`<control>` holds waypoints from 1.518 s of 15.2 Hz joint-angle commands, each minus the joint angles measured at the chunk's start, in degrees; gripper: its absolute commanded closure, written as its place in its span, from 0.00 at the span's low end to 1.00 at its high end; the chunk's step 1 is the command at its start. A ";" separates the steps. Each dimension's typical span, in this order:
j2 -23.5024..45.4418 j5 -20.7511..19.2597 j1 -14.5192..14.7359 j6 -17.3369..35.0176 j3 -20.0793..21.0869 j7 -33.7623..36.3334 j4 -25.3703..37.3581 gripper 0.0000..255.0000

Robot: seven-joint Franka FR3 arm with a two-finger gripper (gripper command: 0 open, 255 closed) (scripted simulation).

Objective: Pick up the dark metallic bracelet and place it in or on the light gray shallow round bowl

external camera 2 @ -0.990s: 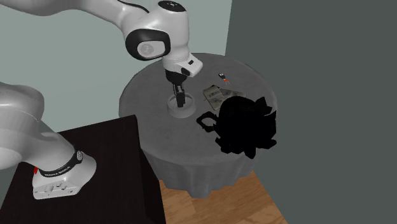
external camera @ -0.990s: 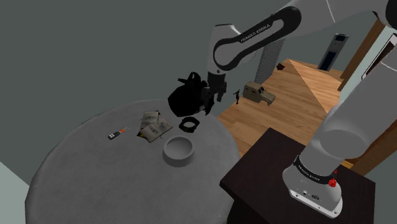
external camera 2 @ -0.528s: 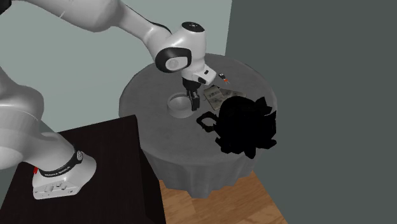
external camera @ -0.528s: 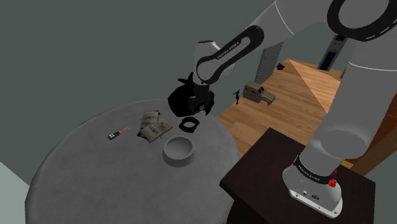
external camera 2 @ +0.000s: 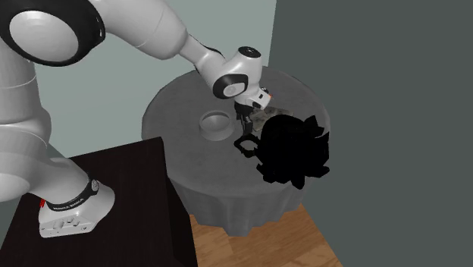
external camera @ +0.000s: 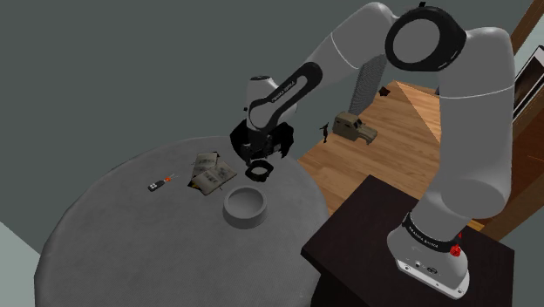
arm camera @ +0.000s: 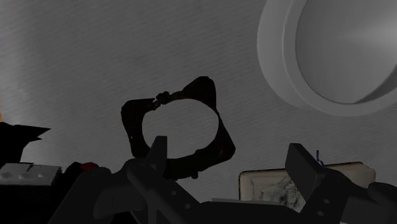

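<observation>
Gripper (arm camera: 227, 151) fingers spread apart, nothing clasped. Dark bracelet (arm camera: 132, 127) just ahead, one fingertip over its band. Grey bowl (arm camera: 277, 63) farther off, beyond the other finger.

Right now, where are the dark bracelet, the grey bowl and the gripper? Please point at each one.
bracelet (arm camera: 132, 127): wrist view, on the dark band of the ring.
bowl (arm camera: 277, 63): wrist view, on its pale rim.
gripper (arm camera: 227, 149): wrist view, midway between the tips of the open fingers.
</observation>
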 commanded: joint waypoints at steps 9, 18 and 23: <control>10.26 -1.23 1.50 3.94 -0.69 0.99 6.40 0.00; 10.60 -1.26 1.54 4.21 -0.72 1.01 6.47 1.00; 10.60 -1.26 1.54 4.22 -0.72 1.01 6.47 1.00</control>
